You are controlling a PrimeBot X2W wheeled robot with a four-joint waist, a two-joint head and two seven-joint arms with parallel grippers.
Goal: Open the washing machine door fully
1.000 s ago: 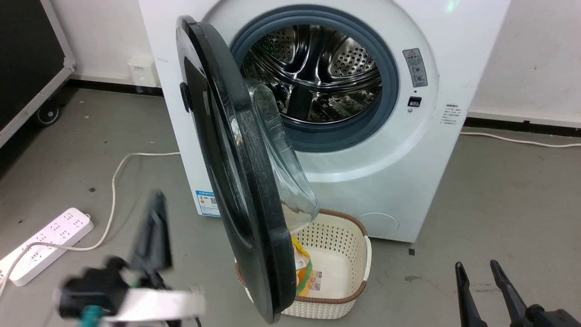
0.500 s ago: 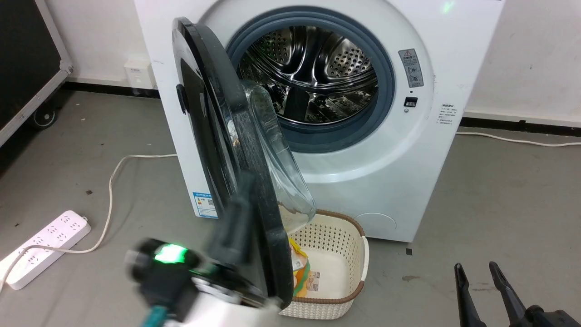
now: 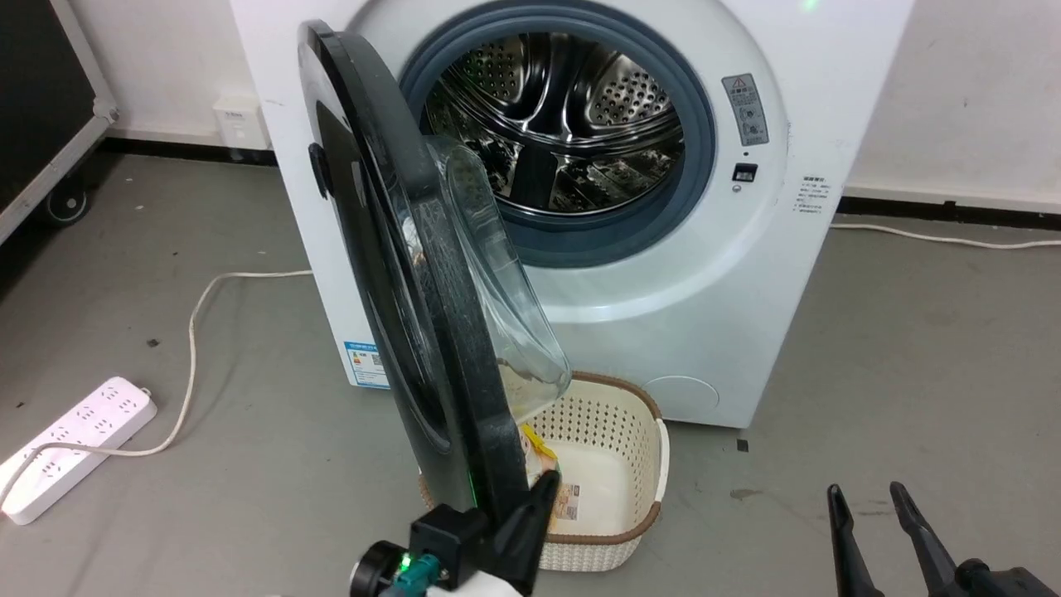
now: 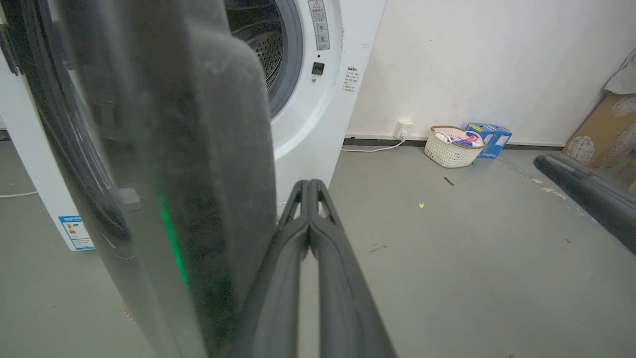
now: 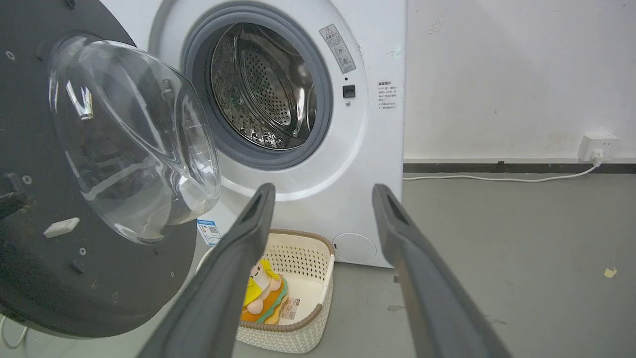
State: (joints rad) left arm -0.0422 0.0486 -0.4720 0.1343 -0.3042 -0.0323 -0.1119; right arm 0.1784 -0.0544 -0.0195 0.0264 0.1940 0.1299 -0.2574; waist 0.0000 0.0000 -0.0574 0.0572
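The white washing machine [image 3: 704, 332] stands with its steel drum [image 3: 555, 116] exposed. The washing machine door [image 3: 464, 356], a glossy black disc with a clear glass bowl [image 3: 506, 315], hangs about half open and is edge-on to me, hinged at its left. Its small side handle [image 3: 317, 170] faces left. My left gripper [image 3: 545, 487] is shut with nothing in it. It sits low, just right of the door's bottom rim on the bowl side, and the left wrist view shows the door [image 4: 198, 149] close beside the fingers [image 4: 309, 199]. My right gripper [image 3: 869, 502] stands open at the lower right, far from the door.
A cream perforated basket [image 3: 638, 464] holding a yellow plush toy [image 5: 263, 293] sits on the floor under the door. A white power strip [image 3: 75, 444] and its cable lie at the left. A black wheeled case [image 3: 41, 91] stands far left. Bare grey floor lies to the right.
My left gripper has swung from the floor left of the door across to the door's bottom rim on its inner side. The head camera shifted slightly. The door's angle looks unchanged.
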